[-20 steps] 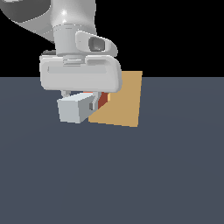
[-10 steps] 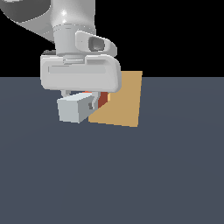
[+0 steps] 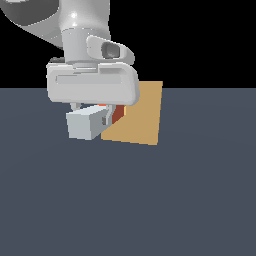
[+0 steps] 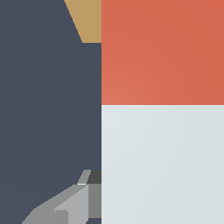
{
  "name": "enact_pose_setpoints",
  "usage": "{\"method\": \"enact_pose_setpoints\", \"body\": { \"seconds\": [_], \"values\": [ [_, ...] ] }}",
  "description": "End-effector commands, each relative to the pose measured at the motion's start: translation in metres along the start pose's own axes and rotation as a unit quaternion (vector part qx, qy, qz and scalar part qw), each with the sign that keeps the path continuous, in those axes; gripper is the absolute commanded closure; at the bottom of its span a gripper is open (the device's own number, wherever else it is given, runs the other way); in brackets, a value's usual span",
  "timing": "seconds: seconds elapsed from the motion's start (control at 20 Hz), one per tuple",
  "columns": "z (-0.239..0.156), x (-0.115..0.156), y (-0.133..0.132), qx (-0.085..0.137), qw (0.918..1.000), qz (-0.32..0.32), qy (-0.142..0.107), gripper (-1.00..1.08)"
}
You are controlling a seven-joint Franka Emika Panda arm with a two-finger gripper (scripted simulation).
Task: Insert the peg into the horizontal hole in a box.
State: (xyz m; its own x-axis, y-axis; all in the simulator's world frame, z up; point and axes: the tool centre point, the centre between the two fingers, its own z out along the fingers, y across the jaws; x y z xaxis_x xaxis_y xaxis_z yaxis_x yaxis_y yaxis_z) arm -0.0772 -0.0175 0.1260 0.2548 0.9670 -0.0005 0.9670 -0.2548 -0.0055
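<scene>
The peg point(image 3: 87, 123) is held level above the floor, its pale grey-white end toward the camera and its red-orange end point(image 3: 118, 114) against the face of the tan box point(image 3: 142, 115). My gripper point(image 3: 106, 114) is shut on the peg near where the two colours meet. In the wrist view the peg point(image 4: 162, 162) fills most of the picture, red-orange part point(image 4: 162, 52) beyond the pale part, with one finger point(image 4: 72, 203) beside it and a corner of the box point(image 4: 87, 19) past it. The hole is hidden behind the peg and my hand.
The dark grey floor point(image 3: 130, 200) spreads all around the box. My large white hand housing point(image 3: 92, 85) hangs over the peg and covers the box's side at the exterior view's left.
</scene>
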Motion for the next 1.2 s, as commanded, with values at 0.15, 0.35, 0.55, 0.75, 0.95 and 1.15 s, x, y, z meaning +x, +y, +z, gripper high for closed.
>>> {"method": "enact_pose_setpoints", "body": {
  "seconds": [0.15,0.35,0.55,0.75,0.95,1.15],
  "values": [
    [-0.002,0.017,0.001,-0.003,1.0,0.0,0.001,1.08],
    [-0.003,0.042,0.0,-0.003,1.0,0.0,0.001,1.08],
    [-0.004,0.077,0.0,-0.004,1.0,0.0,0.001,1.08],
    [-0.004,0.103,0.001,-0.004,1.0,0.0,0.002,1.08],
    [-0.005,0.117,0.002,-0.005,1.0,0.0,0.002,1.08],
    [-0.005,0.119,0.002,-0.005,1.0,0.0,0.002,1.08]
  ]
}}
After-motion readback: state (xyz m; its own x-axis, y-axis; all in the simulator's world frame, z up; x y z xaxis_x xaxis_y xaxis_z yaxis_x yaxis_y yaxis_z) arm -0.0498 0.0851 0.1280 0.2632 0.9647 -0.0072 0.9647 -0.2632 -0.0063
